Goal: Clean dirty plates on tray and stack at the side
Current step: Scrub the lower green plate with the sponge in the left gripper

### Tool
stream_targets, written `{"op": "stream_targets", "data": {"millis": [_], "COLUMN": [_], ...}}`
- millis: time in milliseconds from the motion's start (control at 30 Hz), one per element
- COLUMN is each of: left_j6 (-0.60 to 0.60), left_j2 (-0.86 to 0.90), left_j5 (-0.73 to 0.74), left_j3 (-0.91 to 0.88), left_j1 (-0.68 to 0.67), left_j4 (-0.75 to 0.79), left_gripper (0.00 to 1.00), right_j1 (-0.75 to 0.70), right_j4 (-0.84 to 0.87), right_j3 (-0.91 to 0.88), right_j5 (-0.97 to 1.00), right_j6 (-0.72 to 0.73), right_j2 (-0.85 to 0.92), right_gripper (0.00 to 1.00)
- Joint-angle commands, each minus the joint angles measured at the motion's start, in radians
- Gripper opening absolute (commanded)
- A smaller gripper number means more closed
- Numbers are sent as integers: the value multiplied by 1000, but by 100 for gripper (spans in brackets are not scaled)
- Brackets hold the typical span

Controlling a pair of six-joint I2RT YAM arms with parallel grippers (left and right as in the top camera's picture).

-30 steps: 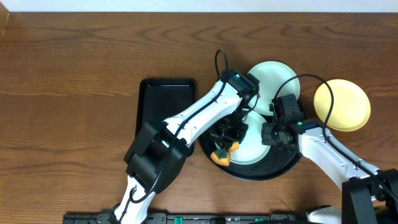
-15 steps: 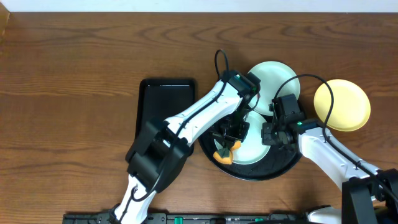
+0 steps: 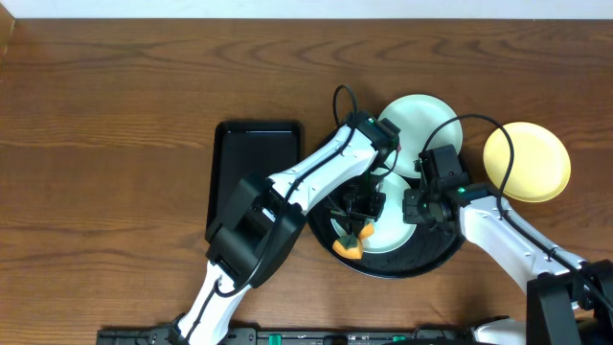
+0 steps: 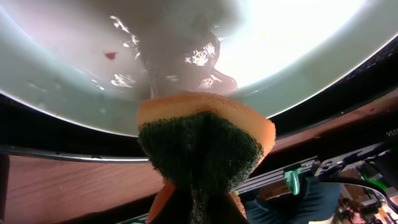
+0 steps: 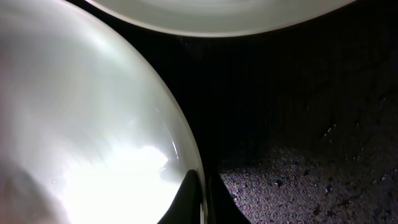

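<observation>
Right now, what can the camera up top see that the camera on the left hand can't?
Only the overhead view shows the yellow plate lying off the round tray, the rectangular black tray and both arms. Only the left wrist view shows a tiny red spot on the mint plate and the green scrubby side of the sponge up close. Both show the left gripper holding the sponge at that plate on the round tray.

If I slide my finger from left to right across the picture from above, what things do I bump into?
Rectangular tray → sponge → far mint plate → yellow plate.
</observation>
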Motion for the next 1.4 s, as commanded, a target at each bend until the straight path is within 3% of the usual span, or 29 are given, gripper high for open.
{"op": "stream_targets", "data": {"millis": [0,267,833,1367], "left_j6": [-16,-16,-13,-24], "left_j2": [41,43,43,43], "left_j5": [21,21,115,45], "left_j3": [14,14,12,-72], "left_j1": [10,79,57,69], "left_j4": [-4,-3,11,80], "left_gripper": [8,7,8,7], "right_j1": [-2,-2,-2,-2], "right_j4": [-12,-13,-13,-13], "right_j3": [-5,-5,-5,-5], "right_j5": [3,3,3,3], "right_j6": [-8,-8,-8,-8], "right_j2": [5,5,5,5], "right_gripper": [1,1,1,1]}}
